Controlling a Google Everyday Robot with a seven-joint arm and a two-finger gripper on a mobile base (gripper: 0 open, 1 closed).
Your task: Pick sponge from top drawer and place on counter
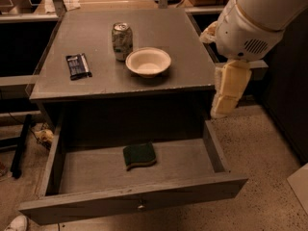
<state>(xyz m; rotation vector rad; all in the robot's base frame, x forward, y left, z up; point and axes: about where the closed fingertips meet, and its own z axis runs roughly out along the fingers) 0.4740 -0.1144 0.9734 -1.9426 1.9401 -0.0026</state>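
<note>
The robot's arm enters from the upper right corner of the frame, a thick white limb ending in a rounded wrist housing beside the right edge of the counter. From that housing the cream-coloured gripper hangs straight down, its tip level with the gap between the counter's front right corner and the back right corner of the top drawer. It is off to the side of the cabinet, above the speckled floor and not over the drawer's inside. It touches nothing that can be seen, and whether it is spread or closed cannot be told from this angle. The sponge lies flat on the drawer's floor, near the middle and slightly toward the back, well apart from the gripper. Its dark green top faces up, with a thin yellow layer showing along its wavy front edge. The drawer is pulled fully out at the lower part of the frame, with a small knob at the centre of its front panel. On the counter above stand a drinks can and, just beside it, a pale bowl; a dark snack wrapper lies toward the left edge.
</note>
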